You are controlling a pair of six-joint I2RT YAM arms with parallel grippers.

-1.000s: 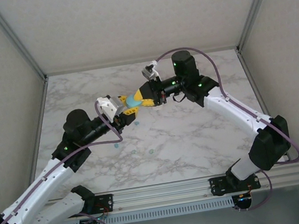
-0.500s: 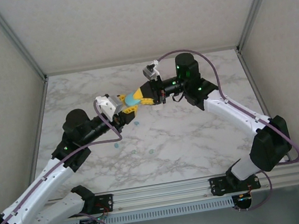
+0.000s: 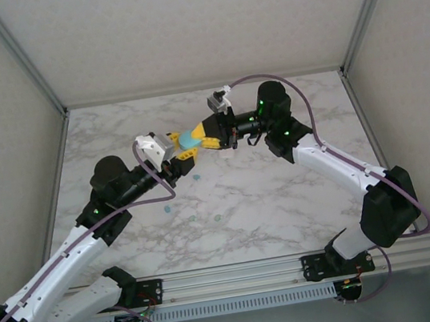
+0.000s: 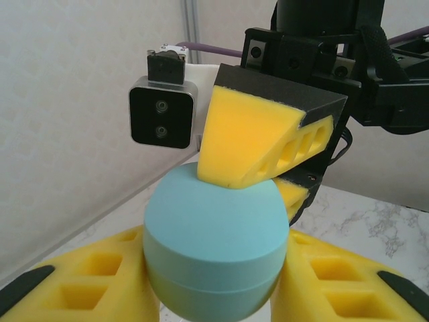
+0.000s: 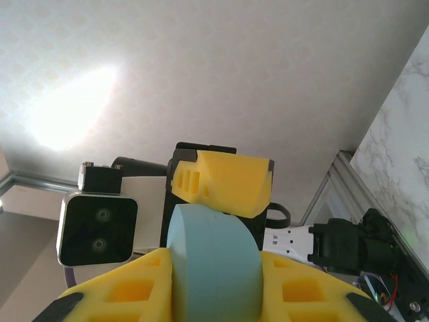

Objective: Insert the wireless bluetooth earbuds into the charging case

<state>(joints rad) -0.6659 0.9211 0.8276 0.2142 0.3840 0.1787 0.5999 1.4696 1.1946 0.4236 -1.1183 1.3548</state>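
The charging case (image 3: 190,140), a teal-blue rounded oval with its lid down, hangs above the middle of the table between both grippers. My left gripper (image 3: 182,153) is shut on the case (image 4: 214,235), with a yellow finger (image 4: 80,285) on each side. My right gripper (image 3: 201,139) is shut on the same case (image 5: 214,268) from the opposite side, and one of its fingers (image 4: 261,134) presses on the case's top. Several tiny teal earbuds lie loose on the marble below, one (image 3: 166,208) near the left arm, another (image 3: 198,176) under the grippers, another (image 3: 218,218) nearer the front.
The marble table (image 3: 284,191) is walled at the back and on both sides by white panels in a metal frame (image 3: 22,60). The right wrist camera (image 4: 163,114) sits close to the case, as does the left wrist camera (image 5: 97,228).
Both grippers and the case between them have drifted slightly toward the back of the table. The right arm's upper joint has shifted to the right.
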